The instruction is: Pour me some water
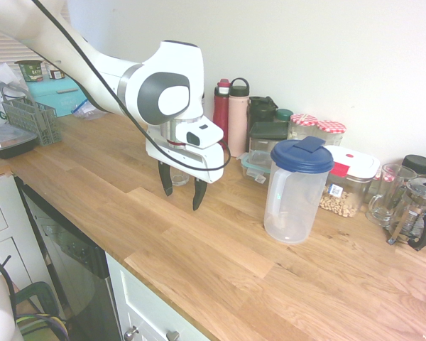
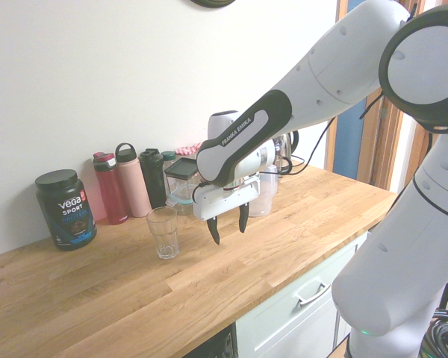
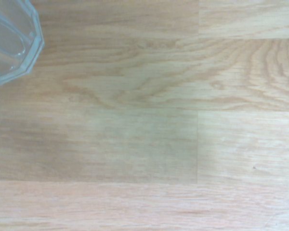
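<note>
My gripper point(image 1: 181, 190) hangs spread and empty above the wooden surface point(image 1: 199, 249), leaving me free to choose a grasp. The blue-lidded pitcher point(image 1: 296, 195) stands upright near the wall-side containers, lid on, probably against spills; the glass point(image 2: 164, 237) waits upright, ready for filling.

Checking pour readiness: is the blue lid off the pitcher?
No, the blue lid sits on top of the clear pitcher in the first exterior view.
</note>
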### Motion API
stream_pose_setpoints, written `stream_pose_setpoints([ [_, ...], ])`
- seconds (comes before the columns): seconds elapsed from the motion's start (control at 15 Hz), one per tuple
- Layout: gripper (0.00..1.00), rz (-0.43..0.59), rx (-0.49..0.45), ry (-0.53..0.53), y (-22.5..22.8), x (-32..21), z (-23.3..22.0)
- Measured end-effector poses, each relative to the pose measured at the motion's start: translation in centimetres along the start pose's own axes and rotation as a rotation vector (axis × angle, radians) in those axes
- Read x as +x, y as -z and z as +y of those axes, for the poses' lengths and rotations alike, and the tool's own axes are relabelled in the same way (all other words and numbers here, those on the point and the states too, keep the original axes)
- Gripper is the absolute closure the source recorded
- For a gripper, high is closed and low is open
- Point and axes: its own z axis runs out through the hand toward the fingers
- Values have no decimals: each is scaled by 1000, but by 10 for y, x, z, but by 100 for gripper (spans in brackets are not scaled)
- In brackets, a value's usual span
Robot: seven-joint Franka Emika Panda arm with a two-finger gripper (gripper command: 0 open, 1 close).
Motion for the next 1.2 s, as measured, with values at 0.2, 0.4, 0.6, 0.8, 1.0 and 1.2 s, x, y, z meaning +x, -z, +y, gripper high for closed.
stream_pose_setpoints([
  [0.2,0,2,7,-8,5,10,3],
  [0.4,0,16,45,36,68,64,17],
  [0.6,0,41,67,71,136,105,46],
  [0.8,0,100,100,68,183,130,87],
  [1.0,0,144,100,38,195,153,128],
  [1.2,0,145,85,14,185,162,141],
])
